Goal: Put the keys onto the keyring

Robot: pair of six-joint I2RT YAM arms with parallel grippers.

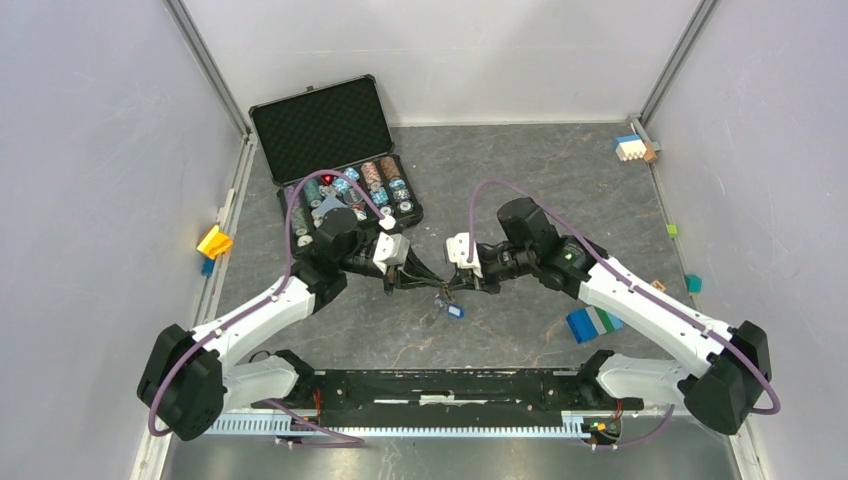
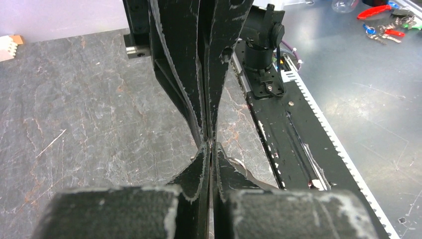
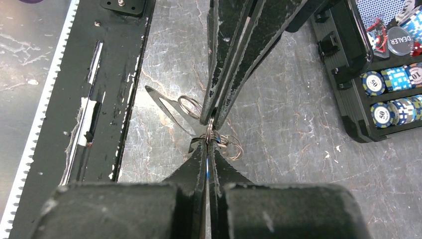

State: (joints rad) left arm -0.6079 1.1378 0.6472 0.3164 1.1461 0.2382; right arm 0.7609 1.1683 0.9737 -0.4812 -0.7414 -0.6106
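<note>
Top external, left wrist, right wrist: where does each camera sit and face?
Top external: above, behind, looking down on the table; left arm and right arm show.
Left wrist: on that arm, looks along the left tool toward the base rail.
Right wrist: on that arm, looks along the right tool at key rings, chip case.
Shared: top external, right wrist show that case.

Bright, even overhead light casts soft shadows; wrist views blur the nearest fingers (image 3: pixel 124 209).
</note>
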